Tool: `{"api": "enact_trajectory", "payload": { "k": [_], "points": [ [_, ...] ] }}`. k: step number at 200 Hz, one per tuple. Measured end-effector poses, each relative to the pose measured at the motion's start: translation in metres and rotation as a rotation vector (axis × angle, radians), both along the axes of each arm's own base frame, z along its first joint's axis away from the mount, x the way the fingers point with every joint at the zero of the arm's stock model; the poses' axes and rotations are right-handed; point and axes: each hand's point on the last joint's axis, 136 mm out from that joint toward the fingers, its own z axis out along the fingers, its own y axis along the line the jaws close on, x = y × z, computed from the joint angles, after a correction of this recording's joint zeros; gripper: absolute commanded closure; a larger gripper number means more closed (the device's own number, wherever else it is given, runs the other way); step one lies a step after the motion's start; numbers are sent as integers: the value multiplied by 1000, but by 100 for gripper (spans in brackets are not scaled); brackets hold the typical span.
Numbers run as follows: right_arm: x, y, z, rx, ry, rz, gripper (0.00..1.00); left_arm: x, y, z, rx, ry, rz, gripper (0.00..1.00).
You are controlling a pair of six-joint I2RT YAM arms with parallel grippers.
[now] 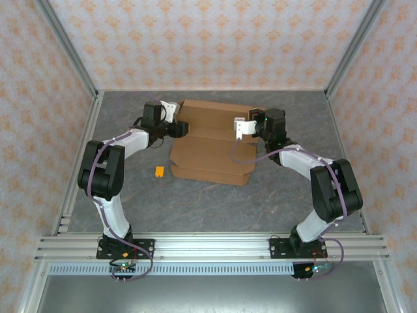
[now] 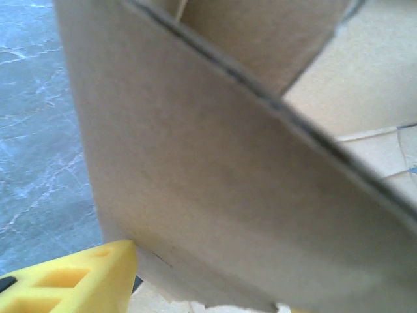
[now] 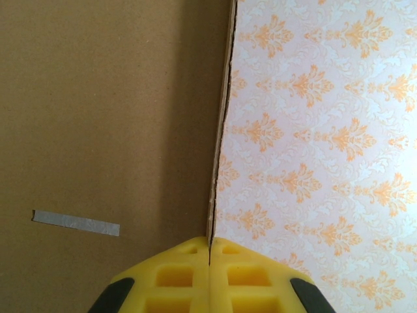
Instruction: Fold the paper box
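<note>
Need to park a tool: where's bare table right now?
Free: strip of table between the paper box and the base rail, right of the orange piece. Crowded: the box's sides, at left pincer and right pincer.

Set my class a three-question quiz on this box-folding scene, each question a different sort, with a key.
1. True or false: the right gripper pinches an edge of the paper box.
2. The small orange-yellow piece lies: A on the box; B on the table, left of the box; C in the right gripper.
3. What colour are the right gripper's fingers?
Key: 1 true; 2 B; 3 yellow.
</note>
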Motion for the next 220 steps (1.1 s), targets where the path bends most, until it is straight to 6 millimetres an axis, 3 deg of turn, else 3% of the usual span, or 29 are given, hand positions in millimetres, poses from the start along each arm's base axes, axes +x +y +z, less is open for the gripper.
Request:
{"api": "enact_trajectory", "payload": {
  "k": [51, 105, 138, 173, 196, 220],
  "points": [
    [0, 0, 0, 0, -1, 0, 100, -13, 0, 1, 3, 20, -7, 38],
    [1, 1, 3, -2, -6, 1, 100, -23, 13, 24, 32, -9, 10, 33],
    [2, 1, 4, 0, -10, 1, 100, -36, 42, 32, 32, -13, 59, 32],
    [3, 1, 0, -3, -3, 1, 100, -41, 92, 54, 28, -63, 156, 32],
    [3, 1, -5, -6, 7, 2, 100, -36, 128, 62, 68, -71, 249, 36],
    [4, 2, -7, -7, 11, 2, 100, -12, 143, 62, 123, -41, 287, 37]
  ]
}}
